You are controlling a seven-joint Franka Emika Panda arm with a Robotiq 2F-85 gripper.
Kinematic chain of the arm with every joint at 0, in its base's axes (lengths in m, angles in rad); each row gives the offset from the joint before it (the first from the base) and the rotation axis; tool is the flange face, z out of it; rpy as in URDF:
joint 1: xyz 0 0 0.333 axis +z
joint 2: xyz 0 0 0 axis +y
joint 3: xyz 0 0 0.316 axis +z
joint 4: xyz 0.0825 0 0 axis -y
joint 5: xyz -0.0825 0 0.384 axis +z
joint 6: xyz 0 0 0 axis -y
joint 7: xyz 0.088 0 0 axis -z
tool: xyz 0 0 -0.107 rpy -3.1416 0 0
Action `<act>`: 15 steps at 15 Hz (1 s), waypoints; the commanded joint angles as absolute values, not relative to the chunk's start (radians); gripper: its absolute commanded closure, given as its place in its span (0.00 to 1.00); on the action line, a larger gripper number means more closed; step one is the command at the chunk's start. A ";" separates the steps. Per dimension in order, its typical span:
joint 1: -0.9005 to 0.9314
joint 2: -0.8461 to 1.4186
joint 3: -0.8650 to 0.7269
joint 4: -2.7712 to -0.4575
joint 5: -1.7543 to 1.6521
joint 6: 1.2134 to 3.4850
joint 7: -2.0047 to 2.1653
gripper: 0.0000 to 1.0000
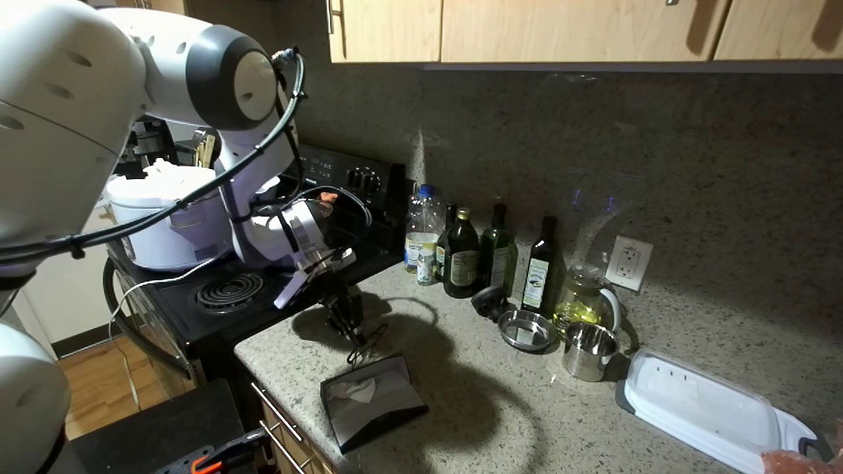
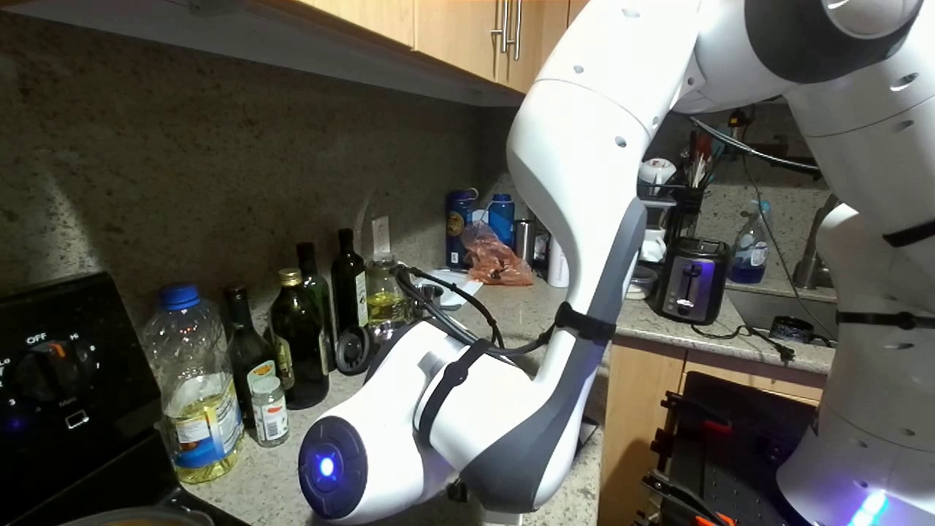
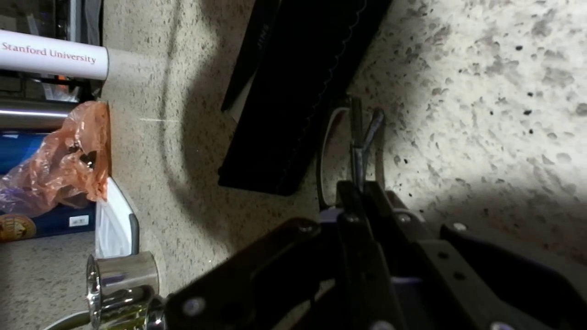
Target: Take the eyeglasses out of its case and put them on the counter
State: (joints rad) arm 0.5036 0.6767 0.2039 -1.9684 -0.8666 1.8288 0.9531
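At left, a black stove [image 1: 230, 322] is topped by a white appliance [image 1: 168, 227], and the robot's white arm [image 1: 168, 72] is stretched in front of both. Past the stove's edge, the claw [image 1: 359, 339] is pointed down over the speckled counter [image 1: 487, 395], its tips drawn nearly together. As shown in the wrist view, a thin part of the eyeglasses [image 3: 357, 153] is pinched between the tips; whether the frames are rested on the counter cannot be told. The eyeglasses are held outside their case [image 1: 382, 408], just beside it. The black case is laid on the counter near the front edge, its pale lining exposed with a small pale piece [image 1: 361, 392] resting there; the name "JINS" can be read on its dark outside in the wrist view. Farther right, along the stone backsplash [image 1: 500, 145], a clear blue-capped bottle [image 1: 428, 220] is lined up with dark glass bottles [image 1: 463, 257]. Next are placed a shallow steel dish [image 1: 527, 331], a glass jug [image 1: 585, 289] partly filled with yellow liquid [image 1: 571, 313], and a steel cup [image 1: 588, 362], with a wall outlet [image 1: 629, 263] mounted above. At far right, a white rectangular tray [image 1: 705, 405] is set, its right end overlapped by an orange plastic bag [image 1: 797, 463]. In an exterior view, the claw is largely blocked from sight by the arm's wrist [image 2: 398, 438].
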 commanded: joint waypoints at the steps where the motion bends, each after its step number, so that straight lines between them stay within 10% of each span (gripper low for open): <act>1: 0.517 0.694 0.201 -1.943 -0.868 1.798 0.963 0.98; 15: 0.515 0.698 0.204 -1.936 -0.863 1.800 0.958 0.72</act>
